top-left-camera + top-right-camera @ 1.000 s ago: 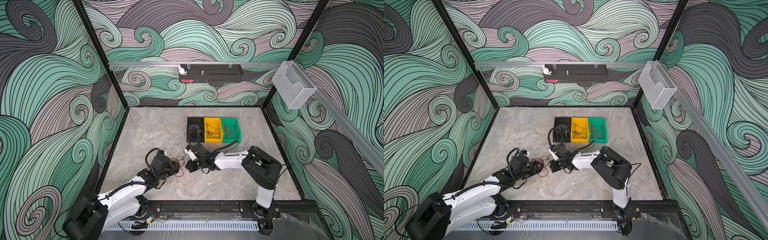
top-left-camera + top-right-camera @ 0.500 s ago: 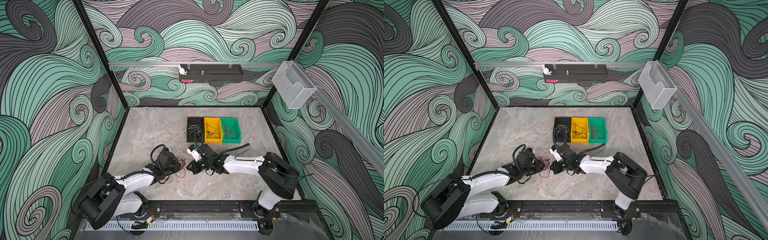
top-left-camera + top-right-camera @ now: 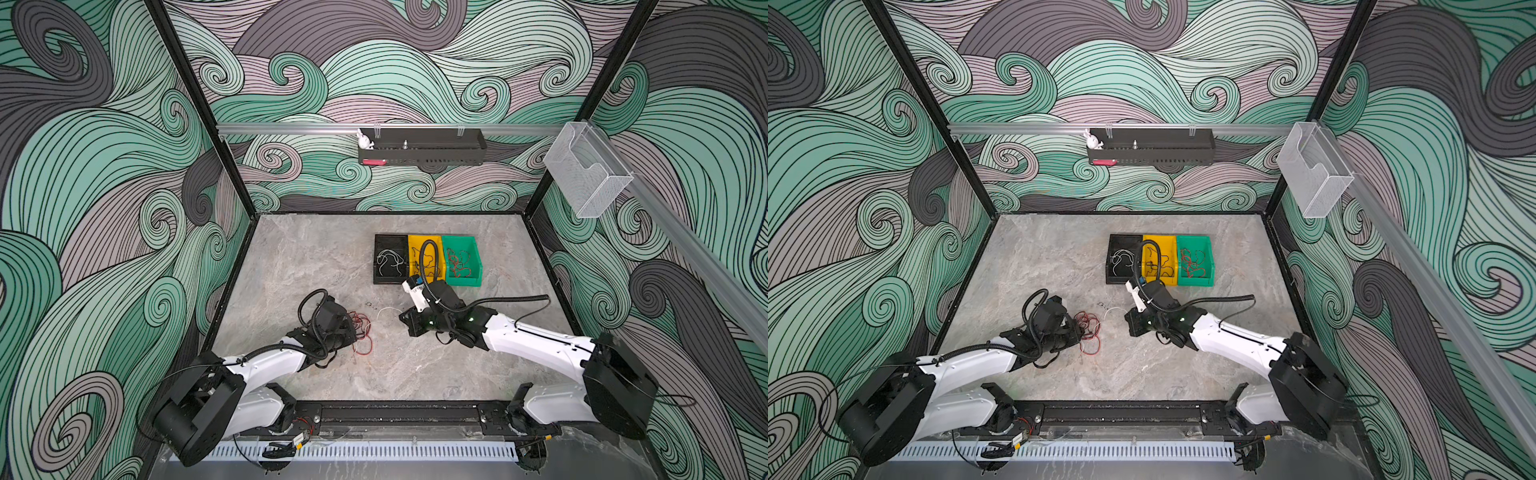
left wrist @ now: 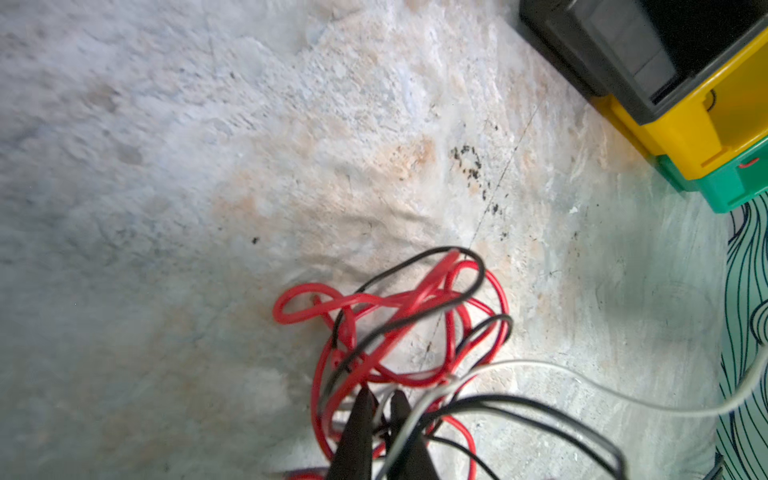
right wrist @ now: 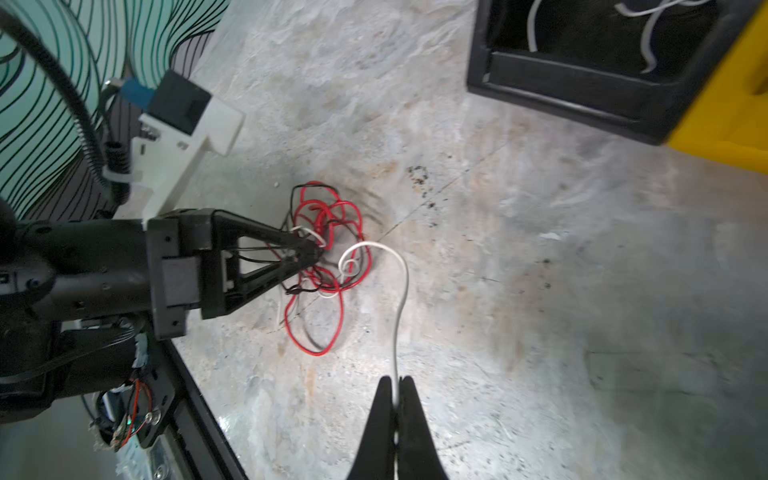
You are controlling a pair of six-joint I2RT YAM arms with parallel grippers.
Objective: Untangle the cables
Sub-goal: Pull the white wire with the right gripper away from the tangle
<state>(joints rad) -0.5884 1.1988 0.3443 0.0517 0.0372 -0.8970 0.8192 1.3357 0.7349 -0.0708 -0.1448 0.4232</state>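
White cable pinched in right end effector, left end effector tight on one tangle; three bins.

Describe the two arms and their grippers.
The left arm and right arm have white shells, black joints and a black ribbed hose each. The left gripper and right gripper are black, with triangular fingers tapering to points. White camera brackets top both wrists.
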